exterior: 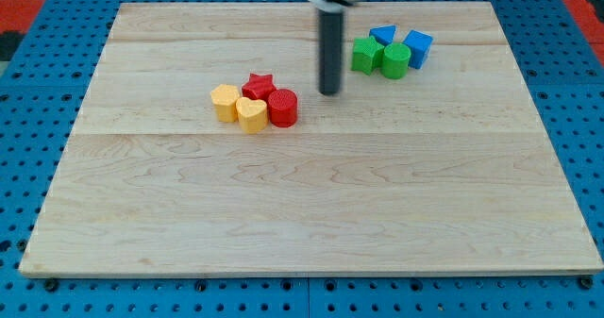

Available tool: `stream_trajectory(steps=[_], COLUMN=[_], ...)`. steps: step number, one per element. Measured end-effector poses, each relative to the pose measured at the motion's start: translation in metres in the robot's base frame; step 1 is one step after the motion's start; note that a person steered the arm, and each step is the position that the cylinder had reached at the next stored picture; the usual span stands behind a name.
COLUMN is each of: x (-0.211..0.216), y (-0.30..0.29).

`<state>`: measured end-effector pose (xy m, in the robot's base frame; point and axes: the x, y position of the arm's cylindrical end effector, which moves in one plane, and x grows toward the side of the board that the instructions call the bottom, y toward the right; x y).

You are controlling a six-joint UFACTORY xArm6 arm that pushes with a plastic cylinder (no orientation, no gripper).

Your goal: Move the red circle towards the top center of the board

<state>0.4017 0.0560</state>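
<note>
The red circle (282, 107) stands on the wooden board (311, 205), left of centre, in a tight cluster. A red star (259, 86) touches it at its upper left and a yellow heart (251, 114) at its left. A yellow hexagon (225, 102) sits at the cluster's left end. My tip (328, 92) is in motion over the board to the right of the red circle and slightly above it, apart from it by a small gap. The rod rises straight to the view's top.
A second cluster lies near the view's top right: a green star-like block (366, 55), a green circle (395, 60), a blue block (382, 35) and a blue block (417, 47). Blue pegboard (28, 120) surrounds the board.
</note>
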Motion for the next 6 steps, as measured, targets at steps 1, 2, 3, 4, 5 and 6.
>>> stream_trajectory(steps=[1, 2, 3, 4, 5, 6], x=[0.067, 0.036, -0.001, -0.038, -0.086, -0.08], y=[-0.049, -0.087, -0.086, -0.074, -0.035, -0.047])
